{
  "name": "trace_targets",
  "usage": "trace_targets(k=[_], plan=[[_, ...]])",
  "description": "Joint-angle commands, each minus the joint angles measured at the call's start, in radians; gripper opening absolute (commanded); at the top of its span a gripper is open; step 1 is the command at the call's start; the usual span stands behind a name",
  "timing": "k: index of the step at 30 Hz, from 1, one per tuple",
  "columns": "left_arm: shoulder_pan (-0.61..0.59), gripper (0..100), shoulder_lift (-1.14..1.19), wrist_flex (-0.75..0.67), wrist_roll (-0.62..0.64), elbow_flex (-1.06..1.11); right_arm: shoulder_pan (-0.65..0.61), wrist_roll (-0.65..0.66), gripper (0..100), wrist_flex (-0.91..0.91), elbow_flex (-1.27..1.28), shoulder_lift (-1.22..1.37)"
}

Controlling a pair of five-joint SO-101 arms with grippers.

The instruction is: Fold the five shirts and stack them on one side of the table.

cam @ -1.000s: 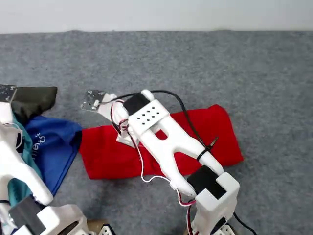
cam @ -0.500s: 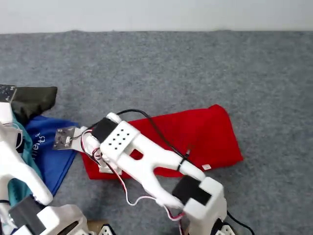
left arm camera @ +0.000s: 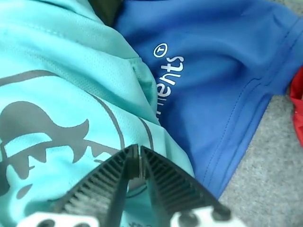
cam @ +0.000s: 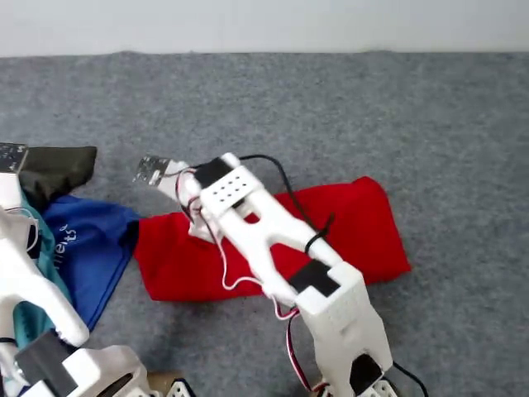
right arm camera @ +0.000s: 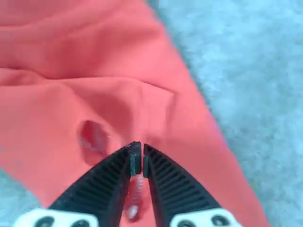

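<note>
A red shirt lies folded into a long band across the middle of the grey table. My right gripper is shut, its tips down on the red shirt near a small crease; in the high view the right gripper is over the band's left part. My left gripper is shut just above a teal shirt with a dark print. A blue shirt lies beside the teal one, partly under it. The blue shirt nearly meets the red band's left end.
A dark green shirt lies at the far left behind the blue one. The left arm stands over the teal shirt at the left edge. Bare grey table stretches behind and to the right of the red shirt.
The right arm swung left along the red shirt towards the blue one, then came back to the right and farther up the table. The left arm has not moved.
</note>
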Motion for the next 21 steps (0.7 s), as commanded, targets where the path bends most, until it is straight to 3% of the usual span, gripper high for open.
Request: trace_targets(k=[1, 5, 10, 15, 21], plan=[[0.002, 2, -0.005, 0.005, -0.006, -0.041, 0.015, -0.009, 0.9, 0.079, -0.092, -0.018], [0.002, 2, -0.005, 0.005, -0.006, -0.041, -0.015, -0.009, 0.9, 0.243, -0.133, -0.042], [0.005, 2, -0.005, 0.002, -0.006, -0.041, -0.068, -0.009, 0.9, 0.325, -0.133, -0.056], [0.031, 2, -0.005, 0.005, -0.005, -0.041, -0.110, -0.006, 0.9, 0.262, -0.132, -0.024], [0.028, 2, -0.005, 0.008, -0.005, -0.041, 0.018, -0.006, 0.9, 0.120, -0.137, 0.128]])
